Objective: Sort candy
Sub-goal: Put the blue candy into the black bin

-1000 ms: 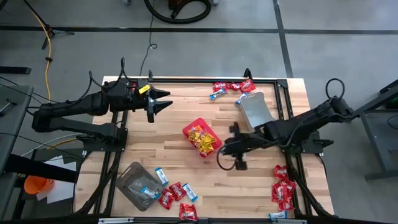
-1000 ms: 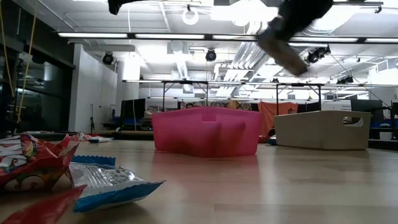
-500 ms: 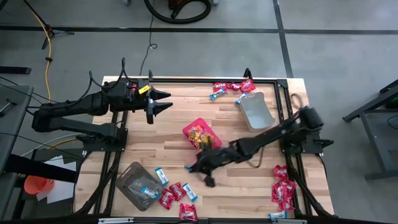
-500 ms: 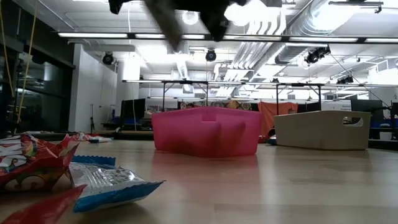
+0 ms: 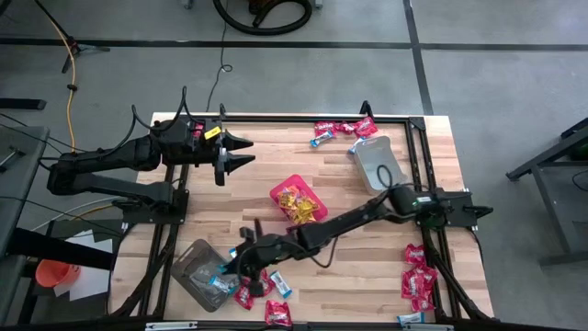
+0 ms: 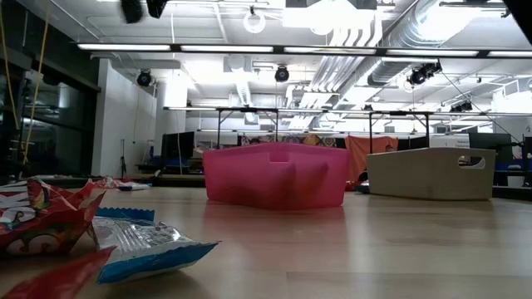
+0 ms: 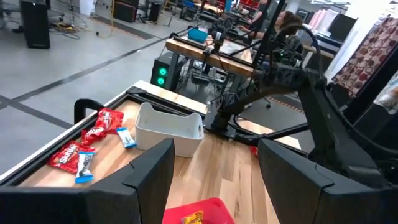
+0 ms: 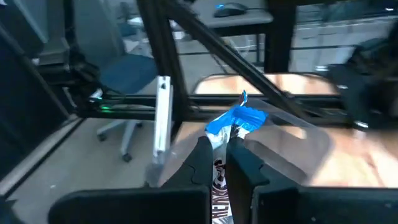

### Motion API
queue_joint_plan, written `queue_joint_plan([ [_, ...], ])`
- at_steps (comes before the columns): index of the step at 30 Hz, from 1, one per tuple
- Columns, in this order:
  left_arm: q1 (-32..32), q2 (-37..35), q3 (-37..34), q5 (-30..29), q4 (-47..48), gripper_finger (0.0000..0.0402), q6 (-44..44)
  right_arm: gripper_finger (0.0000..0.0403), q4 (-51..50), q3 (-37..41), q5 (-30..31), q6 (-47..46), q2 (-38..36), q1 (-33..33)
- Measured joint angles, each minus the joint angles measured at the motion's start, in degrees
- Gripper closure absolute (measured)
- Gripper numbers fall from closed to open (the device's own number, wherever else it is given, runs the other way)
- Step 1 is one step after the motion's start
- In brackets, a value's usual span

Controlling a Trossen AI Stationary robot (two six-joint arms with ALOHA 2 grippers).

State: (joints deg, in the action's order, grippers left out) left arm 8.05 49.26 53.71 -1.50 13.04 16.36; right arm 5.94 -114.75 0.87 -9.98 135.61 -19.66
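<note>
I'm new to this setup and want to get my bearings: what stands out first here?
The right arm stretches across the table, its right gripper shut on a blue-and-white candy packet at the clear tub in the near left corner. A red bin of yellow candy sits mid-table. The left gripper waits open at the far left.

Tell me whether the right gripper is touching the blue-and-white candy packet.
Touching. The right wrist view shows the right gripper shut on the blue-and-white candy packet, whose crumpled end sticks up from between the closed fingers, above the clear tub.
</note>
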Motion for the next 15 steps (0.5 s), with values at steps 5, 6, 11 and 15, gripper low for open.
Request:
queue_joint_plan([
  [5,0.0,0.0,0.0,0.0,0.0,0.0183,0.0,0.0394,-0.2,-8.8,-2.5,-0.1,7.1,0.1],
  [6,0.0,0.0,0.0,0.0,0.0,0.0183,0.0,0.0394,-0.2,-10.2,-2.5,-0.2,8.2,0.1],
  [11,0.0,0.0,0.0,-0.5,0.0,0.0183,0.1,0.0392,-0.5,-13.9,-2.6,-2.3,11.8,0.1],
  [15,0.0,0.0,0.0,-0.8,-0.1,0.0183,0.4,0.0358,-2.8,-13.9,-3.2,-6.3,12.0,0.1],
])
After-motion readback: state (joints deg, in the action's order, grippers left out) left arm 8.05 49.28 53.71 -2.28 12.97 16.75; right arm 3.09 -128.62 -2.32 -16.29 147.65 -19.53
